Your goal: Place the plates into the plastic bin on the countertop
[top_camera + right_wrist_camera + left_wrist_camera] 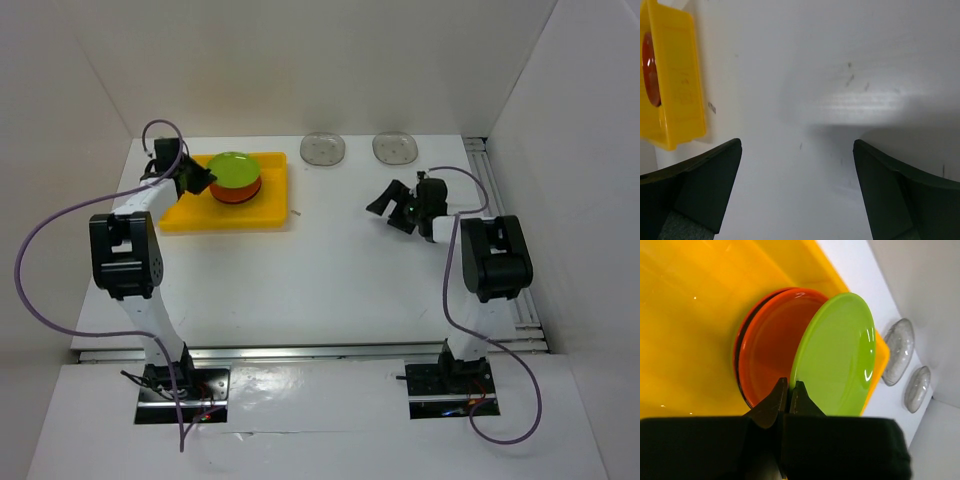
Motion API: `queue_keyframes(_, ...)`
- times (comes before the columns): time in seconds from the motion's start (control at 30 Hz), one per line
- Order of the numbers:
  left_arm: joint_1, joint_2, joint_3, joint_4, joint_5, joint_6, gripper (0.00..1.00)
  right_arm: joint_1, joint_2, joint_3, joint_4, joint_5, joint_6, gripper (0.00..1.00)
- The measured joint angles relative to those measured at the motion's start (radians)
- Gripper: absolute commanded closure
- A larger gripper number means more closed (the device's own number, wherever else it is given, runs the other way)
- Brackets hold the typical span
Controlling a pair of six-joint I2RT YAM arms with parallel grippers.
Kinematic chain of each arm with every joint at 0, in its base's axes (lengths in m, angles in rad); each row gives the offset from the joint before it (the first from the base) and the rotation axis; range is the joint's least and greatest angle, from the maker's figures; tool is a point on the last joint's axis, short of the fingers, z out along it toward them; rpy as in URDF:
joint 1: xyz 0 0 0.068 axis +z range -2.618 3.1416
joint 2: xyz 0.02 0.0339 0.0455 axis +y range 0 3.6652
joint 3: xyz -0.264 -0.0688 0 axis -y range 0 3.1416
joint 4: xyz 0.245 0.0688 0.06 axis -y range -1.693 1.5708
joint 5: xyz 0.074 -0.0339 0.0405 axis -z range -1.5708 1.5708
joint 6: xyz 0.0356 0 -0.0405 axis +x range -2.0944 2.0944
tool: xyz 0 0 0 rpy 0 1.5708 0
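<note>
The yellow plastic bin (195,215) (685,315) (682,85) lies at the back left of the white countertop (330,270). In it stands a stack with an orange plate (770,355) (240,194) on top. A lime green plate (232,168) (840,355) is tilted over that stack, its near rim pinched by my left gripper (205,178) (789,390), which is shut on it. Two translucent grey plates (323,148) (396,147) lie by the back wall. My right gripper (393,210) (797,150) hangs open above bare countertop, holding nothing.
White walls enclose the countertop on three sides. A metal rail (500,190) runs along the right edge. The two grey plates (899,351) (916,389) also show beyond the bin in the left wrist view.
</note>
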Motion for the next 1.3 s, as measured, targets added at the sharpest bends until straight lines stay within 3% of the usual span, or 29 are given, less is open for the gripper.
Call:
queue_keyframes(0.13,0.0,0.037,0.006,-0.031,-0.002,0.007,0.71,0.007,0.122,0.143,0.025,0.01,0.01,0.0)
queue_keyframes(0.17,-0.002,0.042,0.01,-0.042,-0.005,0.01,0.58,0.008,0.146,0.174,0.029,0.012,0.013,0.0)
queue_keyframes(0.3,-0.01,0.049,0.029,-0.072,-0.027,0.025,0.22,0.021,0.249,0.325,0.012,0.03,0.026,0.0)
queue_keyframes(0.37,-0.019,0.046,0.035,-0.09,-0.04,0.025,0.1,0.034,0.324,0.437,-0.008,0.041,0.027,0.0)
queue_keyframes(0.47,-0.042,0.019,0.033,-0.134,-0.071,0.026,0.0,0.058,0.446,0.64,-0.069,0.06,0.026,0.0)
queue_keyframes(0.6,-0.091,-0.069,0.033,-0.234,-0.126,0.031,0.0,0.098,0.602,0.913,-0.165,0.084,0.021,0.05)
queue_keyframes(0.73,-0.155,-0.181,0.056,-0.352,-0.198,0.053,0.0,0.13,0.749,1.165,-0.246,0.108,0.019,0.26)
queue_keyframes(0.8,-0.187,-0.22,0.092,-0.417,-0.232,0.056,0.0,0.143,0.797,1.245,-0.282,0.126,0.021,0.45)
queue_keyframes(1.27,-0.217,-0.584,-0.122,-0.53,-0.238,0.116,0.0,0.156,0.892,1.369,-0.344,0.188,0.144,0.89)
queue_keyframes(1.3,-0.218,-0.595,-0.131,-0.527,-0.236,0.129,0.0,0.155,0.902,1.383,-0.343,0.184,0.161,1.0)
